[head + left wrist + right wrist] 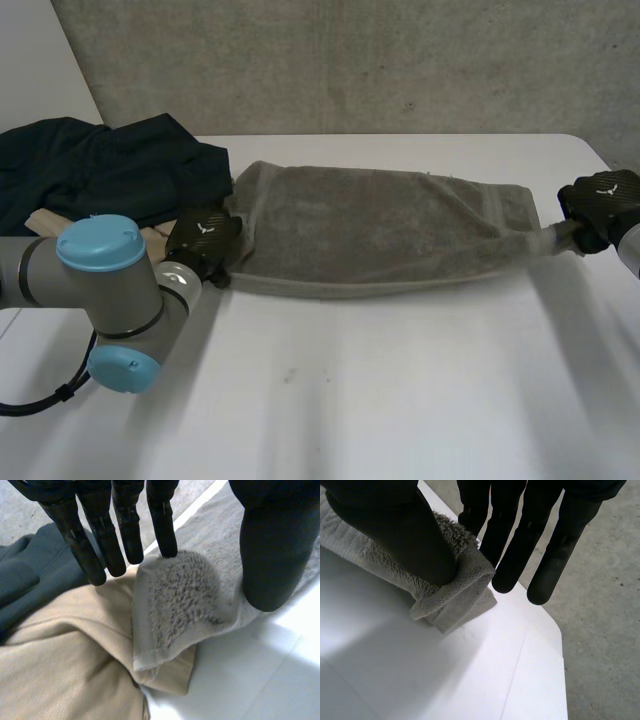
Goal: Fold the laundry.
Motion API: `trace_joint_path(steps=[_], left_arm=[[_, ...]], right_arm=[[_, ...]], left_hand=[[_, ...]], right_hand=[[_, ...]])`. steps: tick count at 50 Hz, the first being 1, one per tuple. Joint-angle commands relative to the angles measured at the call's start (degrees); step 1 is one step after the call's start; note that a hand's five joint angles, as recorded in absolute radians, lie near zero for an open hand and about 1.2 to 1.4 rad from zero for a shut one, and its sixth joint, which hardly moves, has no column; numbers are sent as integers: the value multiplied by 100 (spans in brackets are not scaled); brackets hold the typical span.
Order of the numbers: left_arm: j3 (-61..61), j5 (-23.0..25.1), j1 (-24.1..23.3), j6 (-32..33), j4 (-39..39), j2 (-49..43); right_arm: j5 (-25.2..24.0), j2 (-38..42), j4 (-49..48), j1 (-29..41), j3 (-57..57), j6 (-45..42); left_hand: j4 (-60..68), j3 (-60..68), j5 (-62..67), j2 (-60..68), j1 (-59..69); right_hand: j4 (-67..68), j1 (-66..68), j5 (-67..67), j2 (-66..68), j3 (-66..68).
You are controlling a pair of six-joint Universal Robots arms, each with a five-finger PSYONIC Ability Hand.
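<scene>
As the grey terry towel (380, 225) spans the white tabletop (400, 400), the left robot hand (205, 237) and right robot hand (600, 203) pinch its opposite ends.

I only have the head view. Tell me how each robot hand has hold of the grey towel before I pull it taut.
Observer: The left robot hand pinches a corner of the towel between its thumb and straight fingers.
Operator: Now the right one.
Observer: The right robot hand presses its thumb on a corner at the towel's other end, with its fingers behind the cloth.
Operator: Report what lies under the left corner.
Observer: A tan cloth touches the towel's corner there, with a dark garment beside it.
</scene>
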Motion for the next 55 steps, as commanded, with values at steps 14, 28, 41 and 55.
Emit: trace_joint_path(steps=[14,28,41,55], left_arm=[[-150,439,293,28,-91,28],[-1231,403,127,19,-1942,2644],[-1320,421,-375,81,-4197,3422],[1684,-431,-383,924,-2448,171]], right_arm=[[19,31,5,-91,-63,-48],[-25,-1207,1744,-802,113,-1821],[-34,-2281,3328,-1375,684,-3740],[774,-313,1702,-435,-729,-2440]], left_hand=[[4965,4886,5003,4921,4917],[4965,4886,5003,4921,4917],[4965,4886,5003,4921,4917],[4965,4886,5003,4921,4917]], right_hand=[[1118,1725,1204,1253,1158],[1118,1725,1204,1253,1158],[1118,1725,1204,1253,1158],[1118,1725,1204,1253,1158]])
